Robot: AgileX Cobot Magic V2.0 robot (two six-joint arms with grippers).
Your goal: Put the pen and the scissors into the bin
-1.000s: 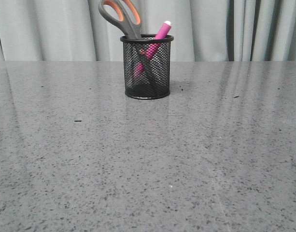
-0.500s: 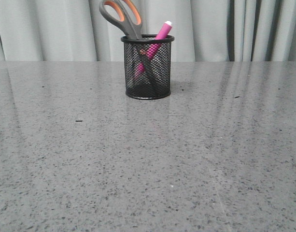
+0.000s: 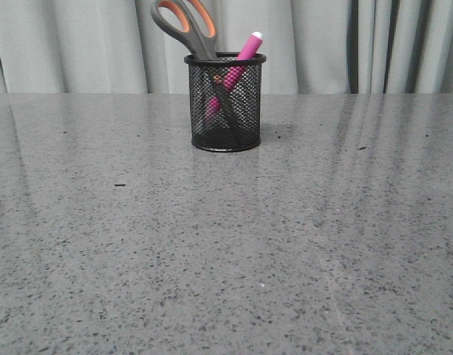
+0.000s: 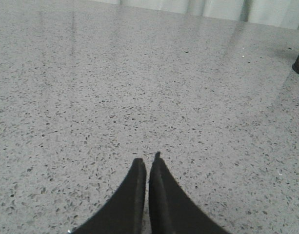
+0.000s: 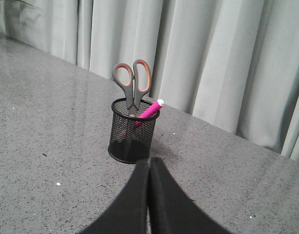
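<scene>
**A:** What could go wrong from here?

**B:** Little, by the look of it. The scissors [image 3: 183, 26] stand far above the rim of the bin [image 3: 226, 103] and lean toward the robot's left, so the weight sits high. A knock against the orange-lined loops could probably tip the light mesh cup over and spill both items onto the table [image 3: 226, 251].

**A:** Is either arm near enough to cause that?

**B:** Neither shows in the front view. The right gripper [image 5: 149, 161] points at the bin from well apart, its fingers pressed together with nothing between them. The left gripper [image 4: 148, 163] hangs over bare tabletop, its fingers likewise closed up on nothing, with only an edge of the bin at the far side of its view. A careless sweep would be the only likely cause.

**A:** And what does the bin hold?

**B:** Both task items. The scissors stand blades down inside it, handles up. The pen [image 3: 241, 59] leans the other way, its white end just above the rim on the robot's right, and crosses the blades behind the mesh. The bin stands upright toward the far side of the table, in front of the curtain [image 3: 86, 44]. The task looks complete.
</scene>
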